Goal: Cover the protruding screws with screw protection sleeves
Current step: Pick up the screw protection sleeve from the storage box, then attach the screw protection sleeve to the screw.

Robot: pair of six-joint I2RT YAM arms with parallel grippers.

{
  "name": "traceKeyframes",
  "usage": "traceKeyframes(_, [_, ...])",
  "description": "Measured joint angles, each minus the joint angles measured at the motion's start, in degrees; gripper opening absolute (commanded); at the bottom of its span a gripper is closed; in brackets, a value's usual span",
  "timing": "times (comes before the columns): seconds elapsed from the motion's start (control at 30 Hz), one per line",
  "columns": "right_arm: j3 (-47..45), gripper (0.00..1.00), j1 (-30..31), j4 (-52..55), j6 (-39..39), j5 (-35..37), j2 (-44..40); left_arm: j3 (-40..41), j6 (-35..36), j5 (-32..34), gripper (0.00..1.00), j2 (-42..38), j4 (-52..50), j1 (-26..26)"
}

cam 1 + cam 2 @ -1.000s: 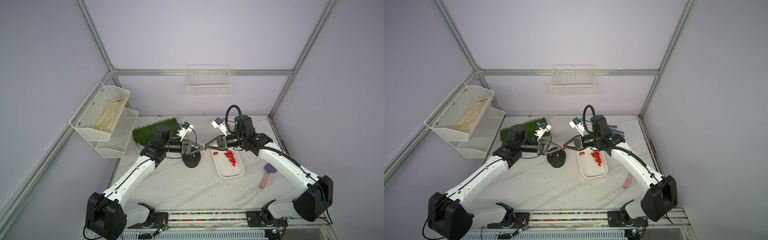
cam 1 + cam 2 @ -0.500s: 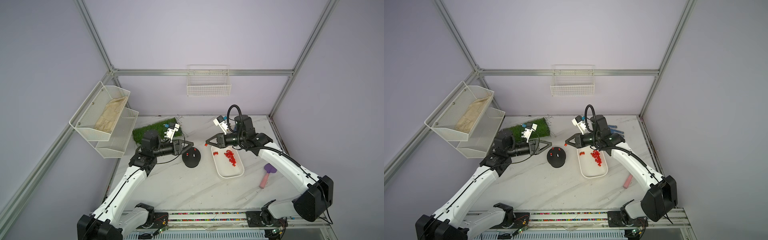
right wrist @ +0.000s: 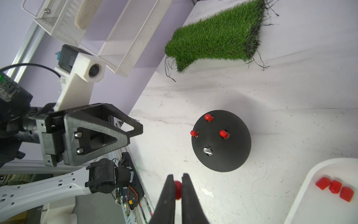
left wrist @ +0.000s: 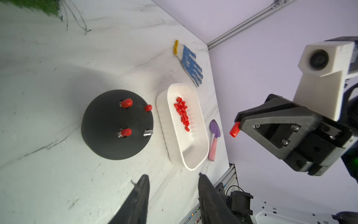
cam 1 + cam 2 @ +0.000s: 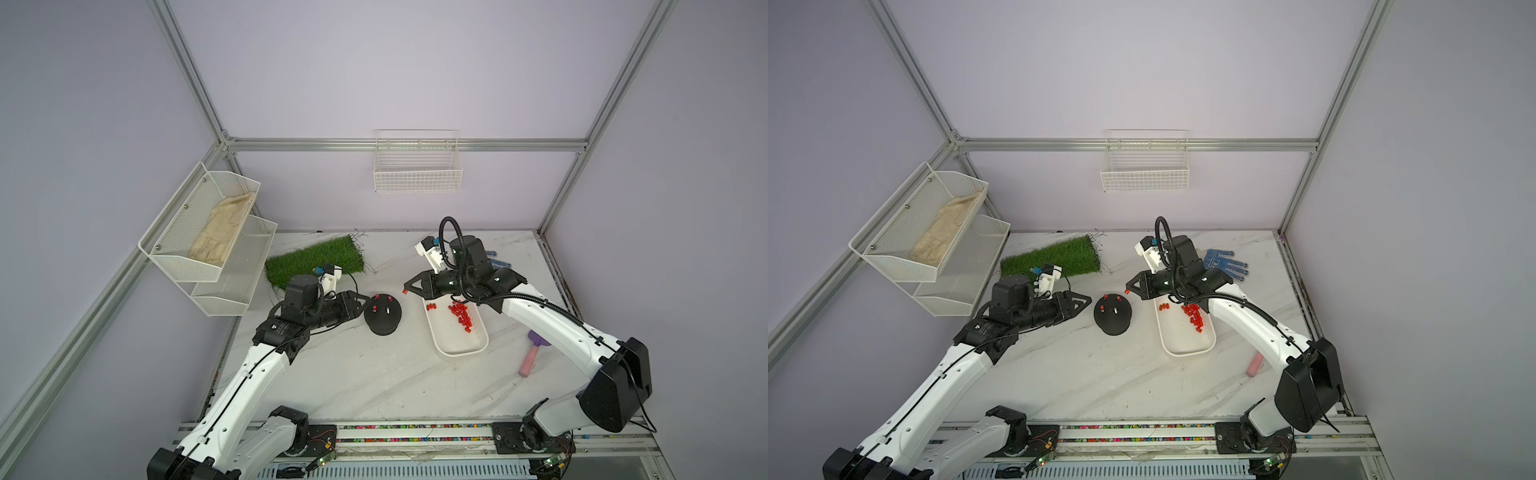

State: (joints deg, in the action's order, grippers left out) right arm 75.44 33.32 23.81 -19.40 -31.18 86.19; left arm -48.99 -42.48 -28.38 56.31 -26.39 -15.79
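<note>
One screw (image 4: 147, 133) stands bare on the black dome (image 4: 104, 126) mid-tabletop (image 5: 374, 382), its three neighbours capped with red sleeves (image 4: 126, 102). Right claw (image 3: 177, 176) pinches a spare sleeve (image 3: 178, 188) near the dome. Left claw (image 4: 173, 175) gapes empty opposite. More lie in the white tray (image 5: 461, 353).

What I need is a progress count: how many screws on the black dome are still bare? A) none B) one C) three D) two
B: on the black dome, red sleeves cap three, and only one silvery screw stands uncovered.
</note>
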Motion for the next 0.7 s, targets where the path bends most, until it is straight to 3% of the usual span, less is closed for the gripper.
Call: traceKeyframes(0.7, [-0.7,0.12,5.0,-1.9,1.0,11.2,4.2,0.0,-5.1,2.3,0.55,1.0,-7.9,0.0])
